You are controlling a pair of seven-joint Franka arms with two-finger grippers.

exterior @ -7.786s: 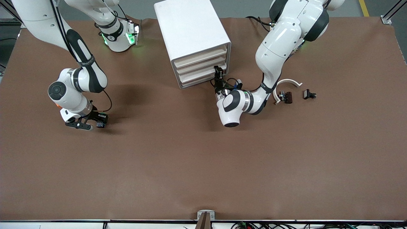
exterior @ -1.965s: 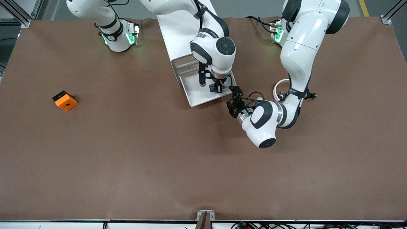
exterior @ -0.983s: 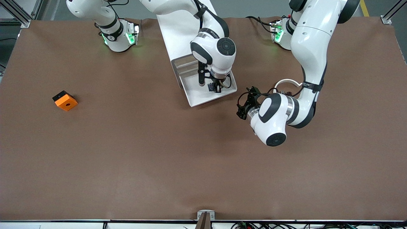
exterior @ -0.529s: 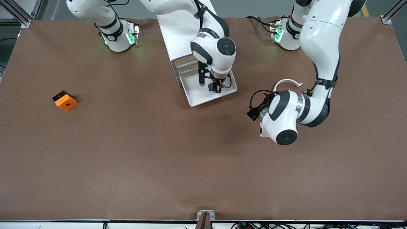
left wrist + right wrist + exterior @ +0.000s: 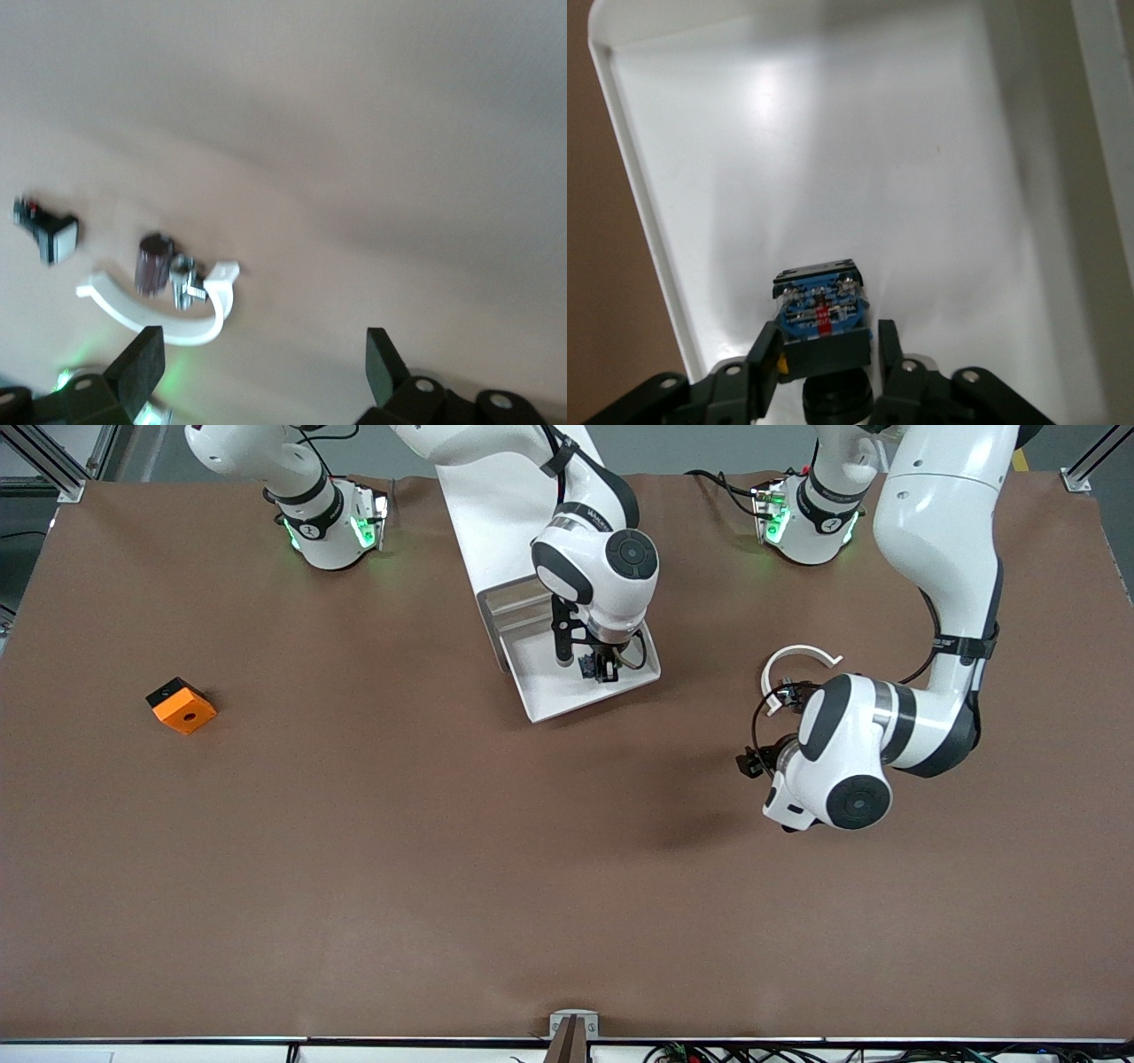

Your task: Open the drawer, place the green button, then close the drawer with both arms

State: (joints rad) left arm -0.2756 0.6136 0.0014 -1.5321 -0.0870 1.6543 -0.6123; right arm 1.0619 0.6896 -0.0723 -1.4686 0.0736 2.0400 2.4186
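The drawer (image 5: 549, 701) stands pulled out of the white cabinet (image 5: 505, 505), a shallow white tray (image 5: 833, 133). The button (image 5: 588, 669) rests on the drawer floor near its front rim, blue base (image 5: 821, 305) and black body showing. My right gripper (image 5: 595, 662) hangs low in the drawer around the button; in the right wrist view the right gripper (image 5: 826, 341) is open, with a gap between one finger (image 5: 888, 341) and the button. My left gripper (image 5: 749, 764) is open and holds nothing, over bare table toward the left arm's end, away from the drawer (image 5: 260, 372).
A white arc (image 5: 797, 657) lies by the left arm; the left wrist view shows this arc (image 5: 168, 323), a dark brown part (image 5: 152, 263) and a small black switch (image 5: 49, 237). An orange cube (image 5: 181, 705) sits toward the right arm's end.
The left arm has swung away from the drawer's corner toward its own end of the table. The right gripper's fingers have parted slightly around the button, which stays in the drawer.
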